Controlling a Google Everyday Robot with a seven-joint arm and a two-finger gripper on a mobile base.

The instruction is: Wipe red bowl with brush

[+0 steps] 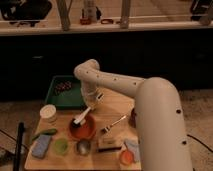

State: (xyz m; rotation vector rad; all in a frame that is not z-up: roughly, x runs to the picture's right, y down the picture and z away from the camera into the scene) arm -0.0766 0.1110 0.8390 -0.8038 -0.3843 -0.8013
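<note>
I have the hand [94,101] just above the red bowl [89,131], which sits towards the left of the tabletop [116,106]. It is clenched on the upper end of the brush [85,114], whose handle slants down so the head rests inside the bowl. I judge the brush light, with a stiff stick and yielding bristles. Held this high it could pivot, so a hold nearer mid-handle would suit, and the shallow, smooth bowl may skid if pressed hard.

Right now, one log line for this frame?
gripper: above table, behind red bowl, holding brush | brush: tilted, bristle head down at bowl's far edge
</note>
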